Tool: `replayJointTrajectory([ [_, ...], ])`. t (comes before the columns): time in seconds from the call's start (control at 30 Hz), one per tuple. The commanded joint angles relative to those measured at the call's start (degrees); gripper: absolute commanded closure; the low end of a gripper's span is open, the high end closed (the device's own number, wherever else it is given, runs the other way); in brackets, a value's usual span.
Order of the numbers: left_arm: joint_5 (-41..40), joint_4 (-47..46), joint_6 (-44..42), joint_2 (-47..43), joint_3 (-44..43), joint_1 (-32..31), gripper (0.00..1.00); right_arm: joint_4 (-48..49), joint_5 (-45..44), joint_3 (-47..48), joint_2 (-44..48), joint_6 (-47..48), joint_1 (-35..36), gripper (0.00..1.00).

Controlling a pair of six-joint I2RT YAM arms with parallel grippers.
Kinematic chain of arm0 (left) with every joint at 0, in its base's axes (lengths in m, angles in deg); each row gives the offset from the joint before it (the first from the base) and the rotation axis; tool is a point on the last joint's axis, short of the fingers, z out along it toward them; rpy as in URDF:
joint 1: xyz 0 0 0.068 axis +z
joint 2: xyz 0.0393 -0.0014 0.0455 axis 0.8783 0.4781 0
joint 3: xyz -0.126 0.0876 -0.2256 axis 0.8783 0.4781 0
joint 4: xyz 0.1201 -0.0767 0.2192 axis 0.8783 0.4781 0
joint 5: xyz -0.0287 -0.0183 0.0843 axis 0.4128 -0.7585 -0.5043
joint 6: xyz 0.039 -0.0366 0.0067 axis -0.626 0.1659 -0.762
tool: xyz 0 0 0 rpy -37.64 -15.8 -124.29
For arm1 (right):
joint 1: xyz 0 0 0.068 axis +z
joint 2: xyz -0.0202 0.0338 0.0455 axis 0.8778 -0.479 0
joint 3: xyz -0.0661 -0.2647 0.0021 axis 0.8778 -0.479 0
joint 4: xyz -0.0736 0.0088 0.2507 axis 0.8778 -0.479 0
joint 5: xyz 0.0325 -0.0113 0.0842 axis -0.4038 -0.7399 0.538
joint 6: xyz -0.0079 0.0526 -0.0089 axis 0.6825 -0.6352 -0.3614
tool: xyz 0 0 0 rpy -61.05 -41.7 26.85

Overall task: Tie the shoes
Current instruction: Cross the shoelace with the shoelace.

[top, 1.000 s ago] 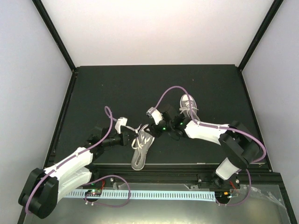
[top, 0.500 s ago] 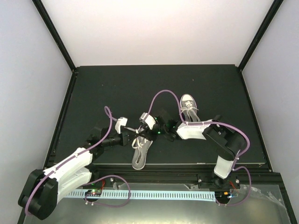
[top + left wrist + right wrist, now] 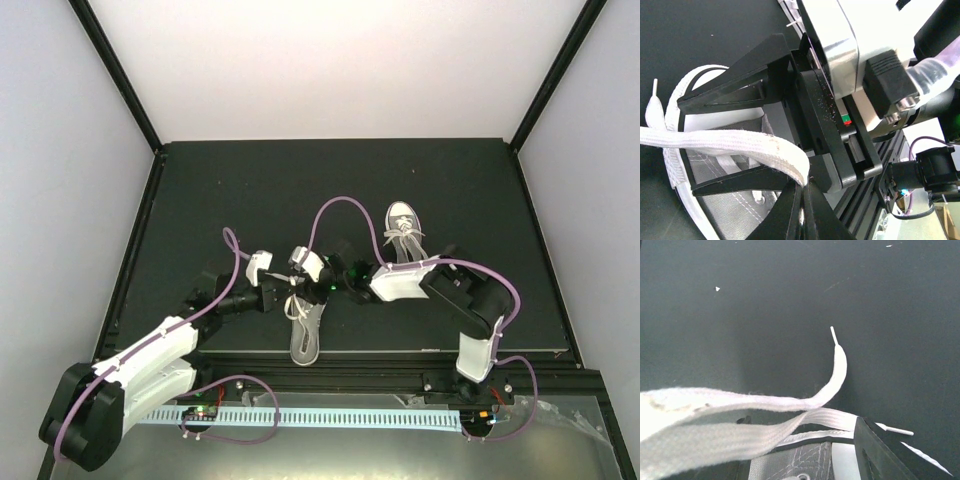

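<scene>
Near the bench's (image 3: 200,200) front edge, our right end effector (image 3: 687,147) has slid left over the near shoe (image 3: 305,338), jaws released wider around its lace (image 3: 715,142); our left end effector (image 3: 804,189) stays clenched on that lace.

The right arm (image 3: 470,295) folds in, its elbow drawing left, and the right gripper (image 3: 687,146) travels left across the table until its spread fingers sit on either side of the white lace (image 3: 740,142). The purple cable (image 3: 335,205) loop above it shifts left too. The far shoe (image 3: 402,232), partly covered before, remains so. The near shoe (image 3: 305,335) swings its heel slightly right.
</scene>
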Motion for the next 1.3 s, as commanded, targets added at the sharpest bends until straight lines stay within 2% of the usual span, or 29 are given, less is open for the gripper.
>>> replayJointTrajectory([
  [0.0, 1.1, -0.8, 0.5, -0.6, -0.4, 0.5, 0.98, 3.9, -0.4, 0.9, -2.6, 1.4, 0.7, 0.42],
  [0.03, 1.2, -0.7, 0.6, -0.6, -0.4, 0.5, 0.99, 4.7, -0.6, 1.0, -2.9, 1.2, 0.7, 0.43],
  [0.2, 1.1, -0.2, 0.4, -0.7, -0.2, 0.6, 0.99, 5.4, -2.4, 0.8, -2.5, 1.2, 0.7, 0.73],
  [0.4, 0.8, 0.4, 0.4, -1.2, 0.3, 0.7, 0.99, 4.3, -3.0, 0.0, 0.7, 1.0, 0.6, 0.98],
  [0.67, -0.3, 0.7, 0.8, -2.6, 1.0, 1.1, 0.98, 0.0, -7.9, -5.3, 9.0, 1.9, 0.7, 0.98],
  [0.87, -0.8, 1.1, 1.2, -3.6, 1.7, 1.5, 0.98, -7.6, -10.5, -7.2, 15.7, 1.0, 0.7, 0.98],
  [1.1, 3.0, -1.6, 0.0, -1.5, 1.6, 1.6, 0.99, -26.5, -10.1, -4.2, 26.0, -0.8, 0.7, 0.98],
  [1.27, 5.6, -2.7, -1.8, 1.2, 0.0, 1.5, 0.98, -39.7, -1.7, 1.1, 29.1, -2.7, 0.7, 0.98],
])
